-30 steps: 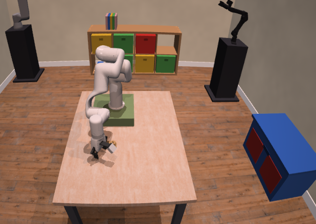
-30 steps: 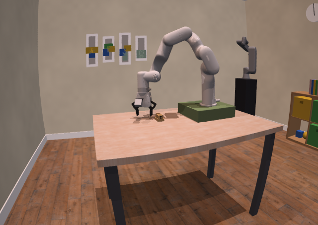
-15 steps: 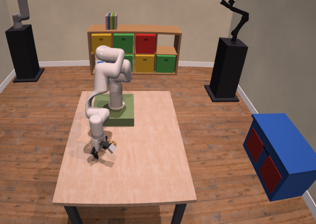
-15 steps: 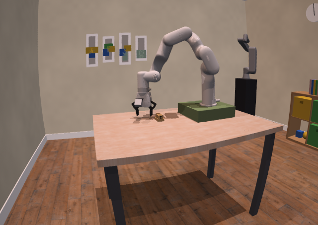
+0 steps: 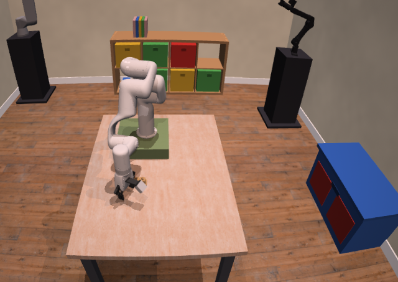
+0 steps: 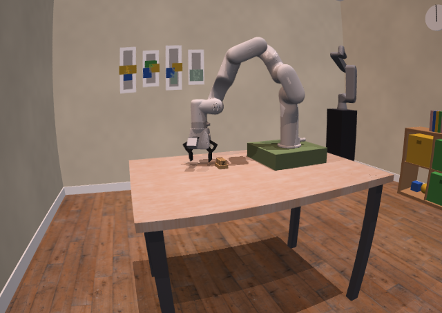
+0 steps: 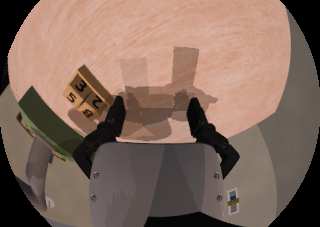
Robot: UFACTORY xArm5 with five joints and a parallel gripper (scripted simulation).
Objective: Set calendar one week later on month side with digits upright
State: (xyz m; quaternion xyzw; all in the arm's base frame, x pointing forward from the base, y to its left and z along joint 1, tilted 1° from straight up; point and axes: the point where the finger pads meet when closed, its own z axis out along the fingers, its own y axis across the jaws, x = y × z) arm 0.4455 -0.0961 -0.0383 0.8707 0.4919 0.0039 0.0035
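The wooden calendar tray (image 7: 100, 85) (image 6: 222, 166) sits on the table, turned at an angle, with two tan cubes side by side in it. In the wrist view one cube (image 7: 79, 85) shows a 3 and a 5, and the other cube (image 7: 95, 102) shows a 2 and an 8. The month's name cannot be read. In the top view the calendar (image 5: 141, 179) is partly hidden behind the gripper. My gripper (image 7: 156, 104) (image 6: 200, 159) is wide open and empty, pointing down above the table beside the calendar, on the side away from the arm's base.
The green base block (image 5: 160, 144) (image 6: 285, 156) under the arm stands behind the calendar. The table's left edge (image 5: 84, 182) runs close to the gripper. The shelf, the blue cabinet and the black pedestals stand away from the table.
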